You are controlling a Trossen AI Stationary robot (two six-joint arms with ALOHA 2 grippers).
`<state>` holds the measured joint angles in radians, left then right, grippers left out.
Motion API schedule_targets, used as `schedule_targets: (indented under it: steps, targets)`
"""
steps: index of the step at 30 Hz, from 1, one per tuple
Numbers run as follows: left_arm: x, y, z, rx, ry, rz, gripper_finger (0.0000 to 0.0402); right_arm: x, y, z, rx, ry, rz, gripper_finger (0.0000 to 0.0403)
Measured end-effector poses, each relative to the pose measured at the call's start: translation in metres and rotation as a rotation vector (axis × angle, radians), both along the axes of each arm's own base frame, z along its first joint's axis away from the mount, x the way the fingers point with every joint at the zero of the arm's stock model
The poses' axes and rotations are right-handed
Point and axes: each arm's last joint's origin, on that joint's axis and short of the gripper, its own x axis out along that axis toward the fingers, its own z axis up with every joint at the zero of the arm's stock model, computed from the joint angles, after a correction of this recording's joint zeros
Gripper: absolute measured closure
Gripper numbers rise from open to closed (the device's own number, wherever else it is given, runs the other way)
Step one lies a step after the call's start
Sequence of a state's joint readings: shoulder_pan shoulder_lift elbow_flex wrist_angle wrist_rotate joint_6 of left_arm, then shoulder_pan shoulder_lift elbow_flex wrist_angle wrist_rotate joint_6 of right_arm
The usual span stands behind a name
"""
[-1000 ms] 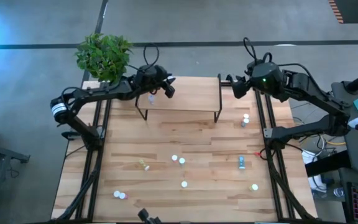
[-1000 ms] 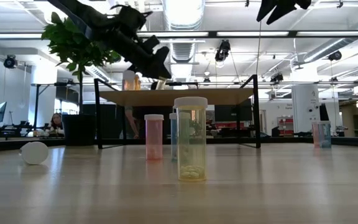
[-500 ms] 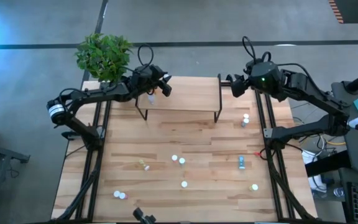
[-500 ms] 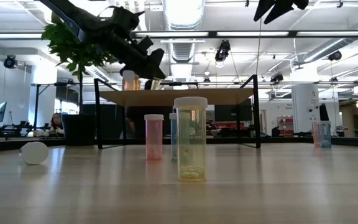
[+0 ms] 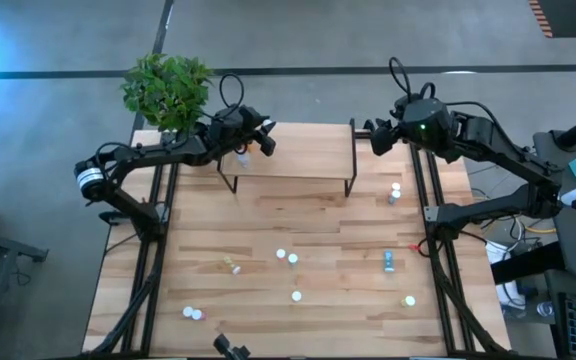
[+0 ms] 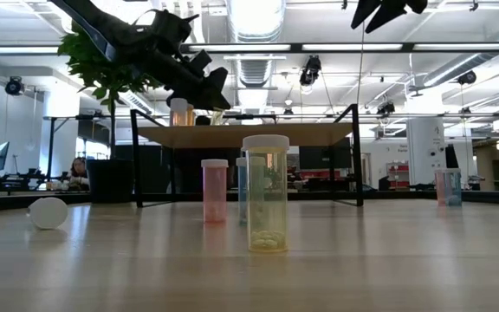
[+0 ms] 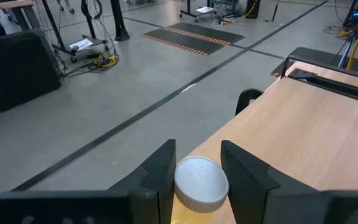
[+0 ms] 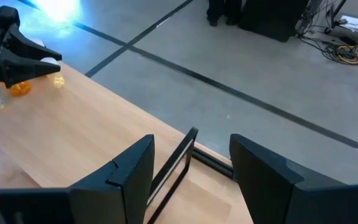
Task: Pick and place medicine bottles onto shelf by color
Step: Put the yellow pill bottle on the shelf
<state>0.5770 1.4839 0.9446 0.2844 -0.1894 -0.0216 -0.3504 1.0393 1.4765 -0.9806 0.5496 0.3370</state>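
The left gripper [image 7: 194,171] hovers over the shelf's [image 5: 298,150] end at nine o'clock, its fingers [image 7: 160,168] closed around the white cap of a yellow bottle [image 7: 201,183] standing on the board. The right gripper [image 8: 191,165] waits above the shelf's three o'clock end, fingers apart and holding nothing. Out on the table [image 5: 268,225], toward six o'clock from the shelf, more bottles stand scattered: a yellow one [image 6: 266,192] nearest the low camera, a pink one [image 6: 214,190] behind it, others lying well apart.
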Motion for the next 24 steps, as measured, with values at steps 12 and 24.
schedule_targets:
  steps: [12, 24]
  targets:
    - [0.000, 0.000, 0.000, -0.004, 0.004, 0.000, 0.0298, 0.000, 0.000, 0.000, 0.001, 0.004, 0.011, 0.0202]
    - [0.004, 0.003, 0.023, 0.013, -0.016, 0.002, 0.0284, -0.001, 0.001, 0.001, -0.001, 0.001, 0.012, 0.0202]
